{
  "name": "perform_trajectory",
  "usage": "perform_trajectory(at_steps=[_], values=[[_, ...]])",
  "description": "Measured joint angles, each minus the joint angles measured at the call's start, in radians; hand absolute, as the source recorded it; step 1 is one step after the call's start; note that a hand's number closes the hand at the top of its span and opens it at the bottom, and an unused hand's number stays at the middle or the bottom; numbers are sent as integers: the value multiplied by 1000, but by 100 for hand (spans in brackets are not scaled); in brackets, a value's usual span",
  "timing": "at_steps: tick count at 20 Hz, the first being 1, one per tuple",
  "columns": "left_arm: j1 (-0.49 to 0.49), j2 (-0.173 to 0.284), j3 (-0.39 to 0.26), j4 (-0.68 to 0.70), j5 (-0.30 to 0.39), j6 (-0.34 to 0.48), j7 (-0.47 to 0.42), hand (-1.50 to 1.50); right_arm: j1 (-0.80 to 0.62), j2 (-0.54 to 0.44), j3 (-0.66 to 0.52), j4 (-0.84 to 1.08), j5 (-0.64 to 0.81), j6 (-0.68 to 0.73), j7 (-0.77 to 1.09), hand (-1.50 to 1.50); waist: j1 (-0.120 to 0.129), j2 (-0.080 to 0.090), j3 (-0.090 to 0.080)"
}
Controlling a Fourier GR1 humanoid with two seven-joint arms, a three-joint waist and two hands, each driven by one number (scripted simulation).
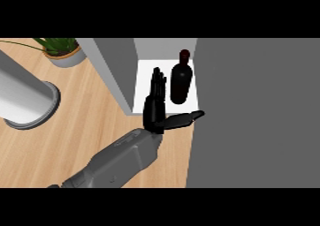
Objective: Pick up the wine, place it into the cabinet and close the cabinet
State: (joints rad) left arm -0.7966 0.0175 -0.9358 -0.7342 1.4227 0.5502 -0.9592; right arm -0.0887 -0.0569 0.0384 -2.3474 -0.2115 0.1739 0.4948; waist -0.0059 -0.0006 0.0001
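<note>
Wine (180, 84) stands upright inside the cabinet (117, 75), heavy, slick, breakable glass, best gripped mid-body, left hand (154, 110) open beside it.

Open hand (154, 106) beside upright wine bottle (180, 81) inside cabinet (117, 70).

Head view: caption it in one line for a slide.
Open hand beside the upright wine bottle standing inside the open cabinet.

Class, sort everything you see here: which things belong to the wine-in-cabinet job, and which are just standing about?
Job:
wine, standing inside the cabinet
cabinet
door, not yet closed
hand, open beside the wine

Standing about:
plant
grey cylinder
</note>
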Motion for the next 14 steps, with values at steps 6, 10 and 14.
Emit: perform_trajectory(at_steps=[6, 10, 14], values=[[116, 58, -8, -197, -117, 32, 22, -150, -12, 12, 15, 6, 29, -21, 5, -150, 10, -2, 0], [175, 129, -13, -320, -184, 23, 65, -150, -17, 9, 11, 11, 36, -19, -7, -150, 11, -2, 0], [243, 206, -20, -465, -254, 34, 104, -150, 8, -3, -2, -7, 38, -7, -17, -150, 11, -3, 0]])
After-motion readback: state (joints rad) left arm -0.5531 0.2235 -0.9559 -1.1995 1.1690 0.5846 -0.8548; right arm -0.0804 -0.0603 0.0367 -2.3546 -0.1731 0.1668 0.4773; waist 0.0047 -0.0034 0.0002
